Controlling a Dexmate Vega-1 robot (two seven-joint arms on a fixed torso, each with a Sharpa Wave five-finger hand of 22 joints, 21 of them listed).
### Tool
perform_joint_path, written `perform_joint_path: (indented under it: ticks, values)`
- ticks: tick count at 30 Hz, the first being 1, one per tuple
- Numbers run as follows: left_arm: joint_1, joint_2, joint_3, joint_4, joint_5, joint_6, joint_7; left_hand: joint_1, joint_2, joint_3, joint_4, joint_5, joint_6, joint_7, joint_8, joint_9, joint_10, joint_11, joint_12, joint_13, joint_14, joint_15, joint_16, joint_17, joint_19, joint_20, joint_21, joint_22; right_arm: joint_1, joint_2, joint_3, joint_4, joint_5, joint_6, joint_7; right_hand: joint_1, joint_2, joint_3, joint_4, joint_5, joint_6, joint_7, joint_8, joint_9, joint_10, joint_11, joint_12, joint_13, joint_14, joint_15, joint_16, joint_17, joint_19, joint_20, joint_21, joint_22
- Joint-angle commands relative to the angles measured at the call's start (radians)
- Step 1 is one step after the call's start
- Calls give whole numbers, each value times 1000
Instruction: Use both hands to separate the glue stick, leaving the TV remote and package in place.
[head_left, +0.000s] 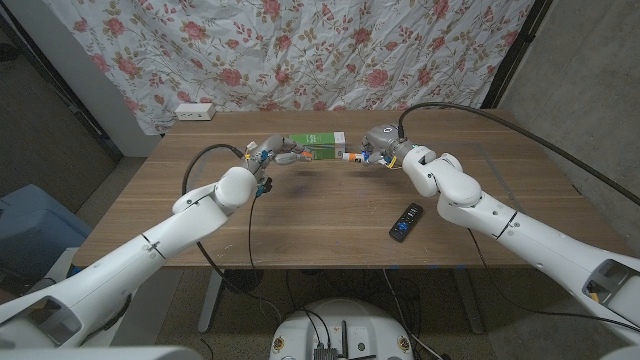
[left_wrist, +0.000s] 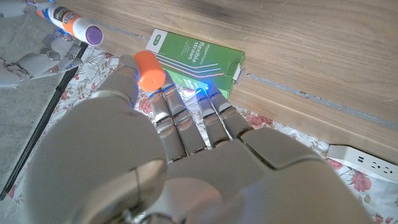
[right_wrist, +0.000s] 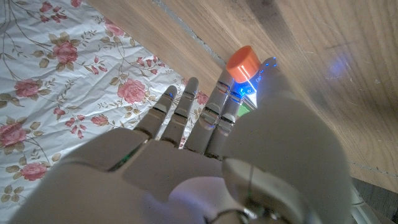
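Orange cap (left_wrist: 149, 70) is pinched in the left hand (left_wrist: 186, 155); the right hand (head_left: 382, 146) pinches the light, stiff, slippery stick (left_wrist: 73, 23).

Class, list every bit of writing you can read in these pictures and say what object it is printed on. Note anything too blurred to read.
"flexible straws": on the green package, seen in the left wrist view.
Small logo in the package's corner: too small to read.
Label on the glue stick body: blurred, unreadable.
Buttons on the TV remote: too small to read.
Orange cap in the left hand: no writing visible.
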Motion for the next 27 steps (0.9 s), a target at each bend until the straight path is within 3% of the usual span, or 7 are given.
perform_joint_path:
  ticks: [1, 14, 24, 27]
  values:
    - [-52, 36, 40, -23, 90, 80, -63, -1, 10, -2, 0, 7, -7, -1, 5, 5, -15, -8, 1, 6, -6, -63, 0, 3, -6, -23, -4, 6, 11, -7, -9, 42, 37, 39, -22, 30, 33, -1, 3, 4, 86, -74, 1, 6, -8, -1, 1, 0, 8, -122, 0, 2, 2, -7, -2, 2]
    - [-127, 56, 105, -52, 199, 202, -165, -8, 12, -7, 3, 7, -8, -7, 6, 5, -18, -8, 2, 6, -24, -66, -2, 3, -46, -37, -14, 5, 18, -14, -19, 68, 56, 48, -21, 30, 35, -1, 3, 4, 82, -74, -1, 6, -11, -2, 3, 3, 8, -124, -2, 2, 2, -8, -2, 2]
    - [-218, 70, 217, -76, 350, 320, -298, -10, 13, -10, 2, 7, -8, -15, 8, 4, -16, -10, 5, 6, -39, -71, -3, 3, -60, -44, -14, 4, 15, -9, -17, 90, 89, 37, -30, 29, 34, -2, 3, 4, 81, -74, -2, 6, -13, -2, 2, 3, 7, -123, -3, 2, 3, -9, -1, 2]
    - [-223, 66, 224, -78, 367, 332, -316, -13, 12, -12, 3, 7, -10, -18, 7, 4, -18, -10, 4, 6, -42, -72, -3, 3, -62, -45, -14, 4, 14, -9, -19, 95, 96, 38, -39, 29, 34, -1, 3, 4, 81, -74, -2, 6, -13, -2, 3, 3, 8, -124, -3, 3, 3, -8, -1, 2]
